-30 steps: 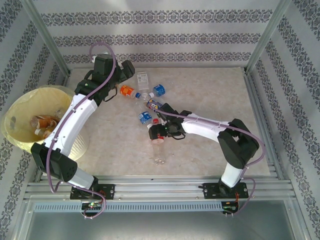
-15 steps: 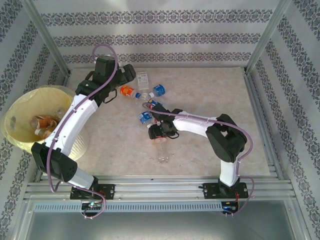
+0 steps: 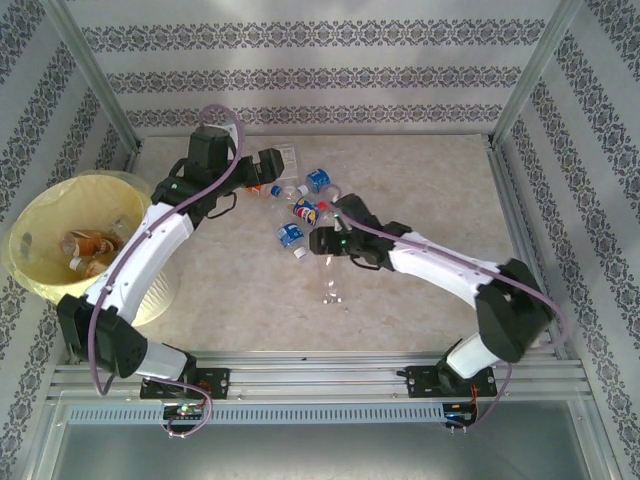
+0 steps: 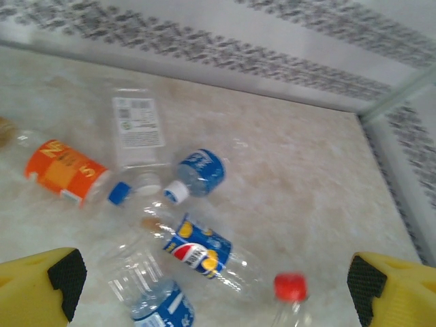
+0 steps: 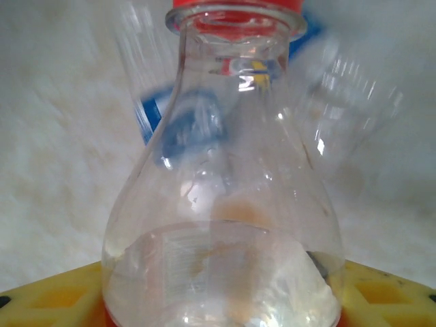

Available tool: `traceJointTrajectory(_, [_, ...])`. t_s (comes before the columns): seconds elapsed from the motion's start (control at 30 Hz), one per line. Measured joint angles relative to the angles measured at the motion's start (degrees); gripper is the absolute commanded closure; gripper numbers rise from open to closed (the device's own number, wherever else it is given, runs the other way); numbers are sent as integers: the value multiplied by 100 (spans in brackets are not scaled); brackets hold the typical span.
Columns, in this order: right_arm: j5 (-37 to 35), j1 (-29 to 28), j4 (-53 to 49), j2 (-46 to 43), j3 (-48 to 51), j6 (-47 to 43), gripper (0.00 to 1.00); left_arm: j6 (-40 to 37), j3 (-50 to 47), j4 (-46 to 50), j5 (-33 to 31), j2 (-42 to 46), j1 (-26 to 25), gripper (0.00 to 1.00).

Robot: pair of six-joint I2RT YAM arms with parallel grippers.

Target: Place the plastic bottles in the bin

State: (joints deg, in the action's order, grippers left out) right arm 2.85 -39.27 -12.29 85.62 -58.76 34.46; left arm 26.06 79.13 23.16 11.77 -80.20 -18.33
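Pick-up: right gripper (image 3: 320, 243) is clamping bottle (image 5: 221, 225) mid-frame, left gripper (image 4: 212, 276) is hovering wide open; carry to bin (image 3: 60, 195) at left is looking next.

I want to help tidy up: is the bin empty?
Not empty. A few bottles with orange labels lie at the bottom of the bin.

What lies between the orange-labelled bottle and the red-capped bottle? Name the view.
In the left wrist view, a clear Pepsi-labelled bottle lies between the orange-labelled bottle and the red-capped bottle.
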Motion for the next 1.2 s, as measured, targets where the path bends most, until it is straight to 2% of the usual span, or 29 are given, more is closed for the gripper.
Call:
traceJointTrajectory(0.13, [133,446,680,-553,190,188,38,-232,-586,-610,881,437,0,0])
traceJointTrajectory(0.27, [319,737,1213,-688,188,339,38,-363,-852,-1047,1757,568,0,0])
traceJointTrajectory(0.47, [621,841,1971,-691,177,791,38,-382,-1296,-1954,3226,450,-11,0])
traceJointTrajectory(0.57, [780,841,2367,-688,157,1054,38,-404,-1366,-2267,3720,199,-83,0])
traceJointTrajectory(0.7, [966,841,2675,-682,-17,1257,38,-813,-1274,-2120,3847,-101,-393,0])
traceJointTrajectory(0.9, [1198,835,2896,-647,-400,1325,38,-1561,-575,-1403,3246,-605,-903,2])
traceJointTrajectory(1.0, [1224,804,2892,-584,-529,1316,38,-1731,-358,-1325,3143,-763,-944,13])
traceJointTrajectory(1.1, [1213,802,2879,-527,-546,1311,36,-1788,-299,-1331,3147,-820,-942,33])
traceJointTrajectory(1.2, [1204,809,2833,-520,-549,1294,29,-1799,-297,-1327,3134,-826,-942,37])
